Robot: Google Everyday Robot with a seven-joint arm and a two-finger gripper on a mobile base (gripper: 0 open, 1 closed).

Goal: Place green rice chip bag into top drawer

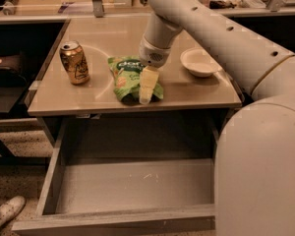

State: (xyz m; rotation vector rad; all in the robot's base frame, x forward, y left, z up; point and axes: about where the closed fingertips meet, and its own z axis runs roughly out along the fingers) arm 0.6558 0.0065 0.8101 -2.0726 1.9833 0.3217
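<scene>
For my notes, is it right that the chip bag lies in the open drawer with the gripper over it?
No; the camera view shows the chip bag on the tabletop, above the open drawer, with the gripper over it.

Tabletop (103, 33): can (74, 63), bag (123, 75) under claw (146, 90), bowl (200, 62)
</scene>
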